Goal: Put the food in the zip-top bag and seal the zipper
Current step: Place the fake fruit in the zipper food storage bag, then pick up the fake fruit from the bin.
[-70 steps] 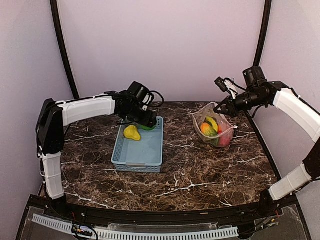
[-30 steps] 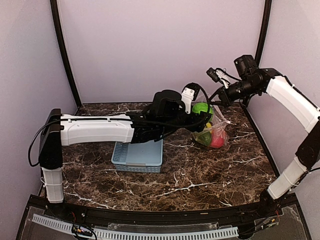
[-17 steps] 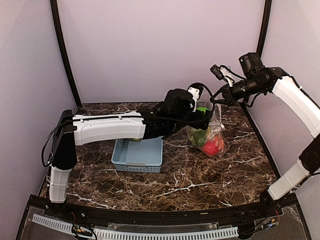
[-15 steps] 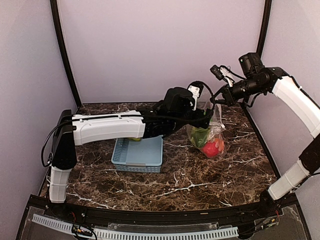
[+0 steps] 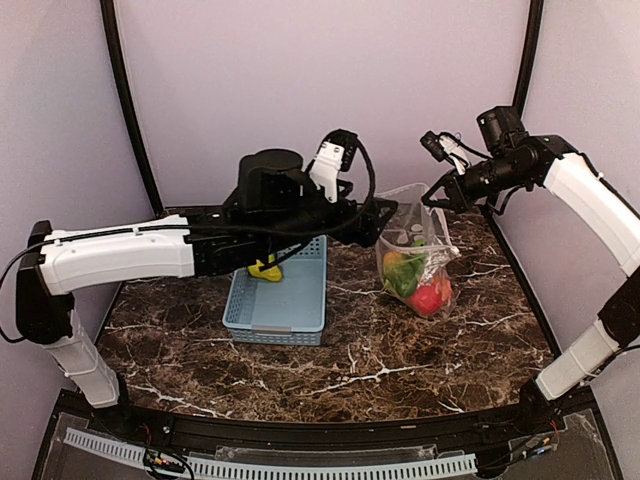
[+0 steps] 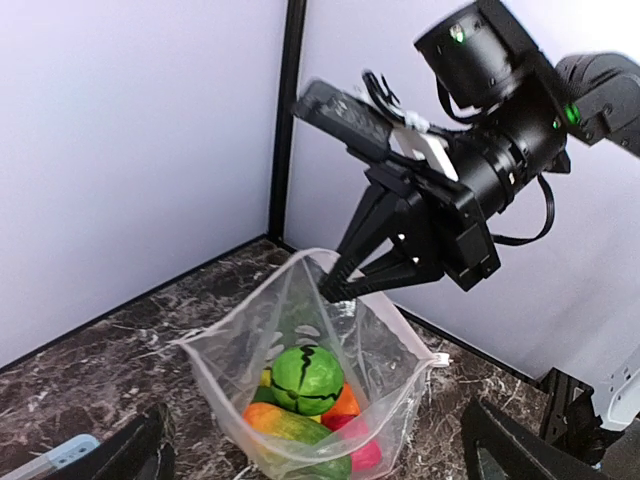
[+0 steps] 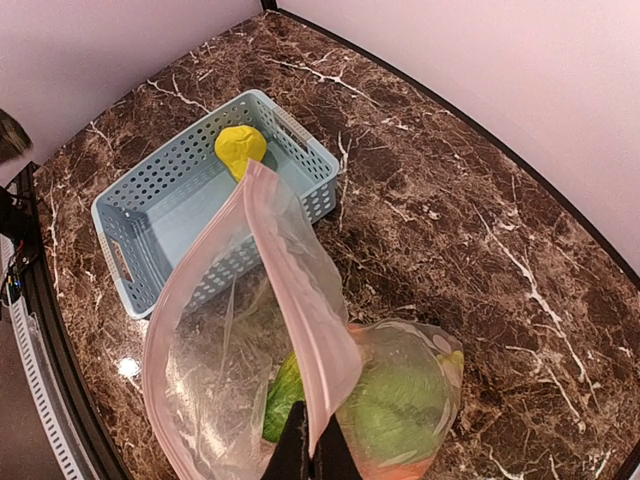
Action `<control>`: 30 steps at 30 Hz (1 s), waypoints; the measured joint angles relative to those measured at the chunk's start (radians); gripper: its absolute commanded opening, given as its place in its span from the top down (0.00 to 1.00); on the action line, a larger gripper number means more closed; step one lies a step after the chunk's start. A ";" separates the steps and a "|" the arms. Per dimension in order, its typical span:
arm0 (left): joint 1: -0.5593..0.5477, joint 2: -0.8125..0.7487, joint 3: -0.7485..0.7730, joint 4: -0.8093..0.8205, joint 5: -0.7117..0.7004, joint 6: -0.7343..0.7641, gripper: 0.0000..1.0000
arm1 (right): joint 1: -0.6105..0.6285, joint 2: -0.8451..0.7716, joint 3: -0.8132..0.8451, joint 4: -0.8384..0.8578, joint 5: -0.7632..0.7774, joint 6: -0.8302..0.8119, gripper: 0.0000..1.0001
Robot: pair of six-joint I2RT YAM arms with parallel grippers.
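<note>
The zip-top bag hangs open on the table's right side, its rim pinched by my shut right gripper. Inside lies food: a striped green melon on top, with an orange piece, a pink-red ball and a green-orange piece under it. The pinkish zipper curves up from my right fingertips. My left gripper stands open and empty just left of the bag's mouth, also seen from above. A yellow pear remains in the basket.
A light blue slatted basket sits left of the bag, under my left arm. The right arm's camera and cables hang over the bag's far edge. Dark marble table; walls close behind and at the right.
The left gripper held the green melon over the bag a second ago; it has let it go into the bag, opened wide and pulled back to the left.
</note>
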 measured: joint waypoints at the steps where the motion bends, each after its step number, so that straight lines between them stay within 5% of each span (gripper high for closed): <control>1: -0.001 -0.050 -0.035 0.011 -0.019 0.007 0.01 | 0.000 0.000 -0.003 0.002 0.000 -0.001 1.00; 6: 0.012 -0.209 -0.147 -0.057 -0.155 0.023 0.01 | 0.000 0.000 -0.011 0.006 -0.002 -0.003 1.00; 11: 0.119 -0.199 -0.192 -0.261 -0.218 -0.070 0.03 | 0.000 0.000 -0.011 0.006 -0.010 -0.003 1.00; 20: 0.269 -0.041 -0.203 -0.490 -0.260 -0.226 0.04 | 0.000 0.003 -0.014 0.006 -0.017 -0.007 1.00; 30: 0.361 0.240 0.072 -0.681 -0.226 -0.145 0.09 | 0.000 0.003 -0.050 0.016 -0.023 -0.017 1.00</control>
